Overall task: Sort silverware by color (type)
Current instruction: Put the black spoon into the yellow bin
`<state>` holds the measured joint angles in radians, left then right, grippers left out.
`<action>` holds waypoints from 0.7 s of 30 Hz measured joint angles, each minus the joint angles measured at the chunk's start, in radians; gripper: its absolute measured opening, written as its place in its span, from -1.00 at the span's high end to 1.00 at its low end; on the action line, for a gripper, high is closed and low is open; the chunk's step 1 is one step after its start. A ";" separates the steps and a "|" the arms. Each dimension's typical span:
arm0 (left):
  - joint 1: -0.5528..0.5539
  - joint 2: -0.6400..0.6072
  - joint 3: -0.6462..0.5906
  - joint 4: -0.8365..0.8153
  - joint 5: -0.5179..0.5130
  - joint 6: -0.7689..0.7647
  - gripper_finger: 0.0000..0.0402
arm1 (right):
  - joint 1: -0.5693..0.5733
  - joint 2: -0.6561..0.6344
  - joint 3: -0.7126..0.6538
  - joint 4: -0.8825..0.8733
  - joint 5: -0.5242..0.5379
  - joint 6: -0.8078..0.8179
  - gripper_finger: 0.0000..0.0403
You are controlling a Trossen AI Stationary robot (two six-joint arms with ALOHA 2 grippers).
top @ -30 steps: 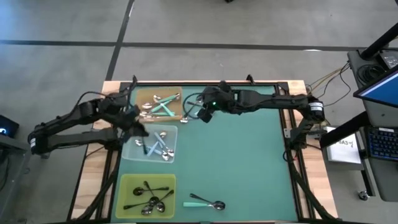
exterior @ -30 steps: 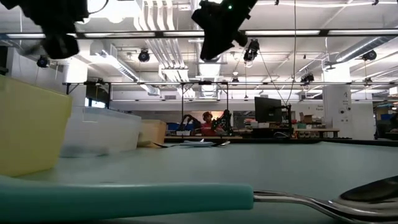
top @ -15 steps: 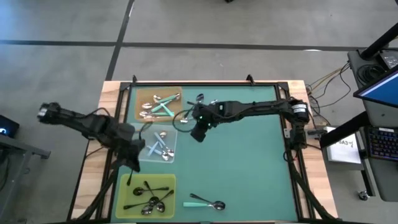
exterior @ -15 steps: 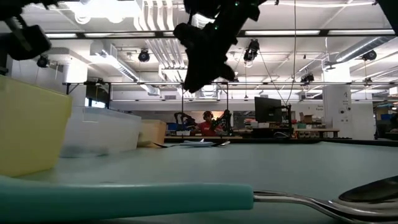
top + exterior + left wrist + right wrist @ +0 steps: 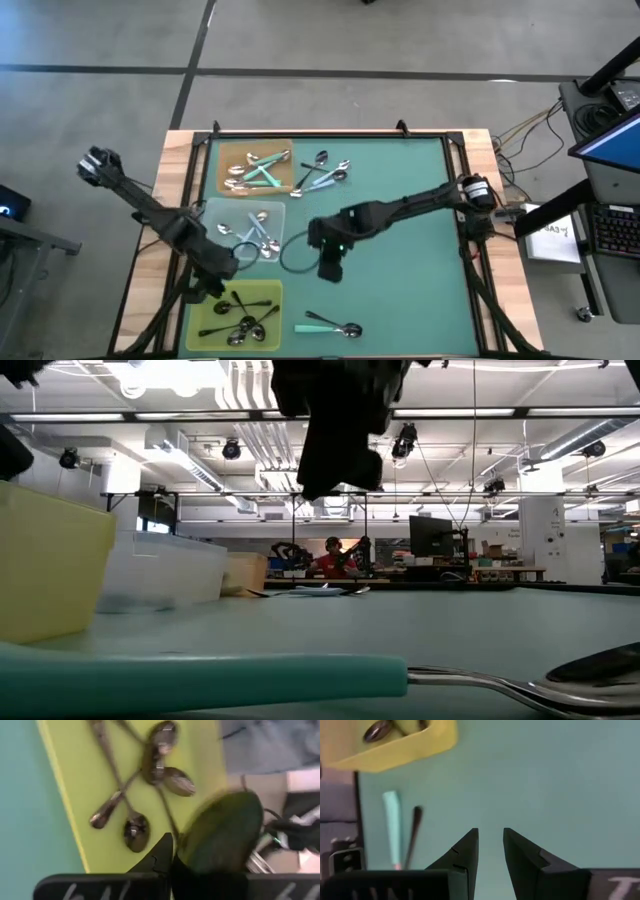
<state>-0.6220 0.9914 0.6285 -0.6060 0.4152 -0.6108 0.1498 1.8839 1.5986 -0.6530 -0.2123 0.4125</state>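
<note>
While the left claw [image 5: 222, 275], fingers together and empty, has swung from the clear tray [image 5: 224, 246] to the yellow tray's [image 5: 203, 300] glossy black-handled spoons [image 5: 240, 315], the right claw [image 5: 331, 268], slightly parted and empty, has come toward the loose mint-handled spoon [image 5: 330, 325] on the matte green bench [image 5: 400, 280], likely next.

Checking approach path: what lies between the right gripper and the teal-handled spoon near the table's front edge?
Bare green mat, then a black-handled spoon, per the high view, between right gripper and teal-handled spoon.
</note>
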 joint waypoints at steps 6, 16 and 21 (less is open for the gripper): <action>0.000 0.191 0.078 0.005 0.025 -0.081 0.88 | 0.116 0.002 0.000 0.001 0.001 0.094 0.58; -0.046 0.419 0.253 0.004 0.066 -0.031 0.63 | 0.284 0.002 0.000 0.004 0.103 0.144 0.47; -0.049 0.510 0.353 0.005 0.062 0.010 0.45 | 0.324 0.002 0.000 0.004 0.152 0.207 0.47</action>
<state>-0.6712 1.5017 0.9812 -0.6009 0.4771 -0.6013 0.4738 1.8858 1.5986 -0.6494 -0.0598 0.6197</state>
